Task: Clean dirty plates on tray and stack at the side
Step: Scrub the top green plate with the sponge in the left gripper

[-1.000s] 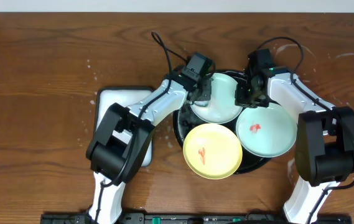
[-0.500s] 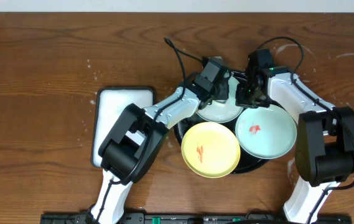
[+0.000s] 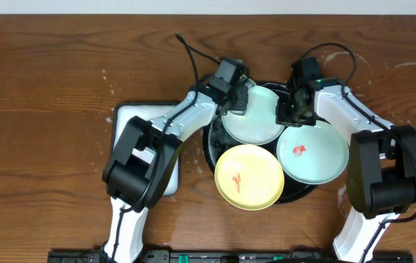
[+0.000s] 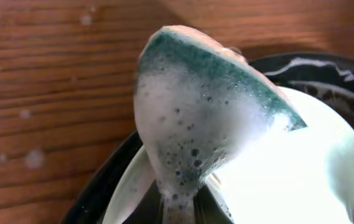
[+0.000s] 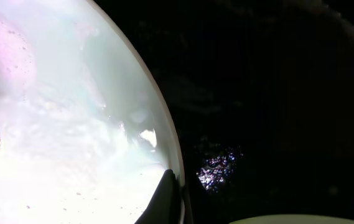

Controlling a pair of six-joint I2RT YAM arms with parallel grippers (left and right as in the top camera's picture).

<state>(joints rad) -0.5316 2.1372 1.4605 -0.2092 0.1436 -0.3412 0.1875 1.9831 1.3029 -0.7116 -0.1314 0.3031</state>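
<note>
The black tray holds three plates. A mint plate lies at the back, tilted. A second mint plate with a red smear lies at the right. A yellow plate with an orange smear lies in front. My left gripper is shut on a foamy green sponge at the back plate's left rim. My right gripper is shut on that plate's right rim, one finger on its soapy face.
A white rectangular tray sits left of the black tray, under my left arm. Brown wood tabletop lies all around, with white soap rings at the back right.
My left gripper with the sponge swept right over the back mint plate and has come back to its left rim. The right gripper has stayed on the plate's right rim.
</note>
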